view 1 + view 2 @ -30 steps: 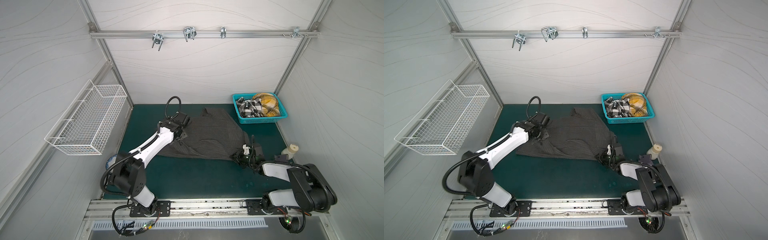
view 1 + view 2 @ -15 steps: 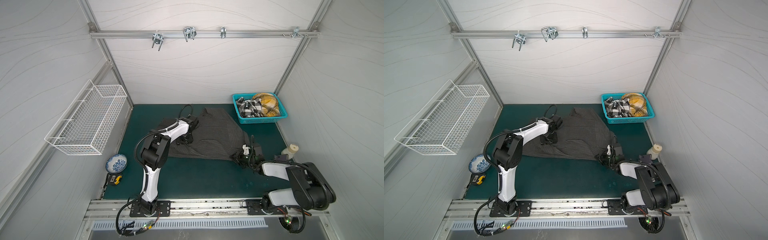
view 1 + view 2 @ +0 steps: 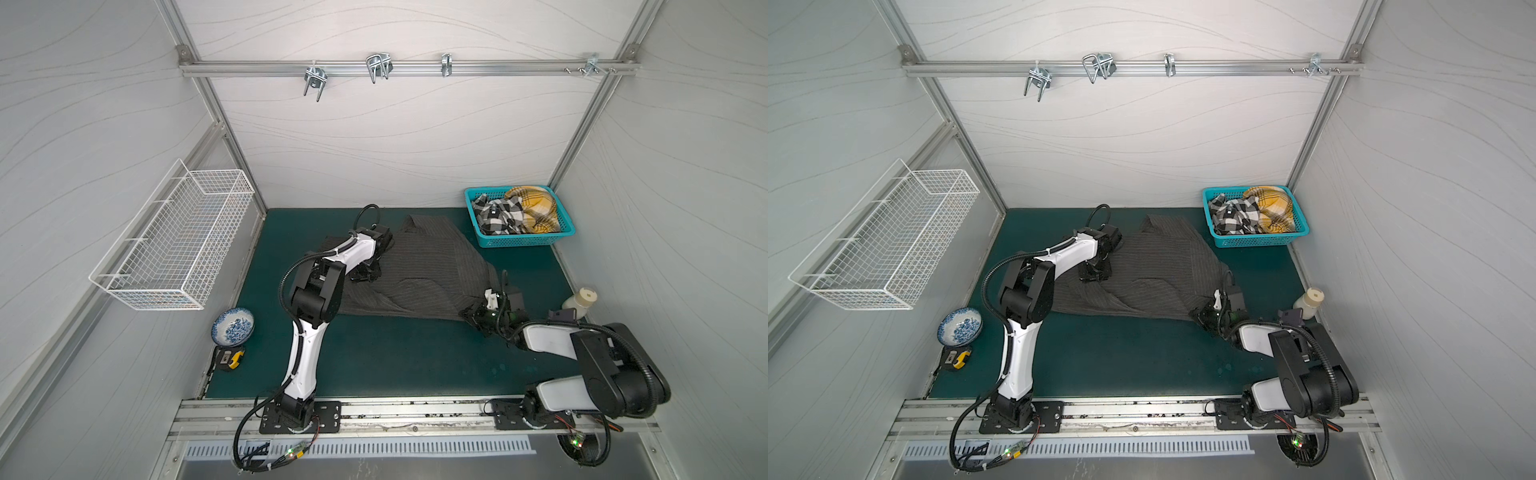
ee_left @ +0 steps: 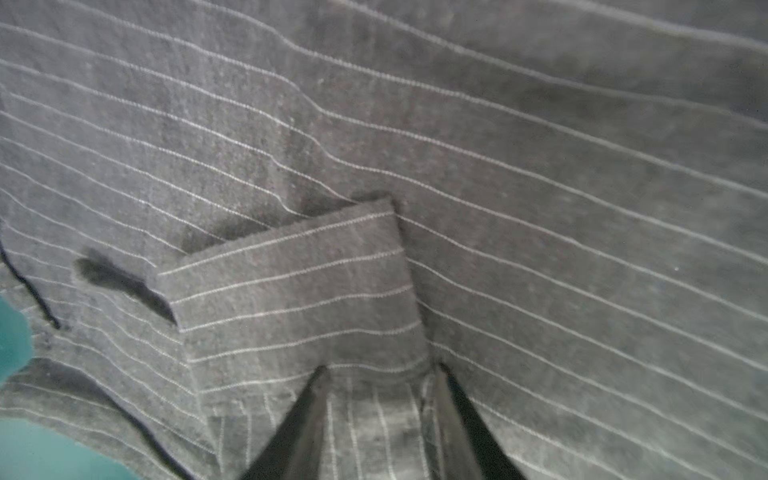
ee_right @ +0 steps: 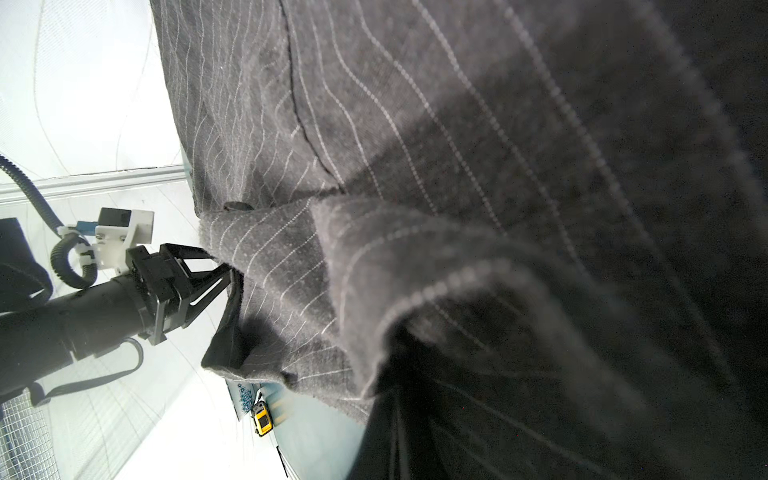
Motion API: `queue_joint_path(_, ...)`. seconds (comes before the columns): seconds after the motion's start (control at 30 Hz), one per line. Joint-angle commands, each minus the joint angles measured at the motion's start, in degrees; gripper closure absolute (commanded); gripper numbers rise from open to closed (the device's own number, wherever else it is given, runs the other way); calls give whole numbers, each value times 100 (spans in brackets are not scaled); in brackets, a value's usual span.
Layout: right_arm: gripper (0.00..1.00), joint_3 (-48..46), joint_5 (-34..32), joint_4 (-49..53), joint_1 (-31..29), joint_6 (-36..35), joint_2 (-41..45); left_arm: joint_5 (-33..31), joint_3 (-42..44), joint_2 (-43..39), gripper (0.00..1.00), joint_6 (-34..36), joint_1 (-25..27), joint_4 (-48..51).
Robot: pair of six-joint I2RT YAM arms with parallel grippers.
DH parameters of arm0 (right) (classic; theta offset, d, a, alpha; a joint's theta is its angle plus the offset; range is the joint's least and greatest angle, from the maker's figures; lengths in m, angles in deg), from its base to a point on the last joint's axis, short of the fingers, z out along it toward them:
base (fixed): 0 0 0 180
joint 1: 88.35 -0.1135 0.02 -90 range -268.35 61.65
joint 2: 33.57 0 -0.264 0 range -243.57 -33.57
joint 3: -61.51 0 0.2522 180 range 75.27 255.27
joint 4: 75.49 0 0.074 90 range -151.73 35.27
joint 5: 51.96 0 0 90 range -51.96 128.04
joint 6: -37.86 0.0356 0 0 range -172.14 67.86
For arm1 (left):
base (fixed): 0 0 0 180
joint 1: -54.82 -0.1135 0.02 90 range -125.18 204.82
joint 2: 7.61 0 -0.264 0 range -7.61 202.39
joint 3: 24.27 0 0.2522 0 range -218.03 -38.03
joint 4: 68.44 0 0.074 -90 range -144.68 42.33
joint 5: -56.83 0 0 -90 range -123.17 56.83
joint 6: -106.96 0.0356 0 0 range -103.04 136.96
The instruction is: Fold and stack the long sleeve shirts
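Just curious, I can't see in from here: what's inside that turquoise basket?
A black-and-white checked shirt and a mustard plaid shirt, both crumpled. They cover the floor of the turquoise basket, so anything beneath is hidden.

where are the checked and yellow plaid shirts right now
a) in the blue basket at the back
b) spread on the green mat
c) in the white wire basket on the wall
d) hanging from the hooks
a: the checked shirt and yellow plaid shirt lie bunched in the blue basket; only the grey striped shirt is on the mat.

White arm shells (image 3: 359,249) join black joints (image 3: 316,297) and ribbed black cables (image 5: 23,183).
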Motion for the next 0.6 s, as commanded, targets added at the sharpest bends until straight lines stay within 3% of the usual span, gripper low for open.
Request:
queue_joint_path(0.0, 100, -48, 19, -61, 21, -17, -39, -106, -322, 195, 70, 46, -49, 178)
queue_joint_path(0.2, 100, -40, 7, -69, 21, -13, -65, -183, -372, 90, 100, 17, -59, 101)
queue_joint_path(0.37, 100, 58, 79, 4, 113, 27, 46, -499, -492, -139, 100, 98, -63, 124)
queue_joint_path(0.57, 100, 479, 188, 362, 267, 38, 395, -1086, -359, -1252, 100, 545, -161, -727)
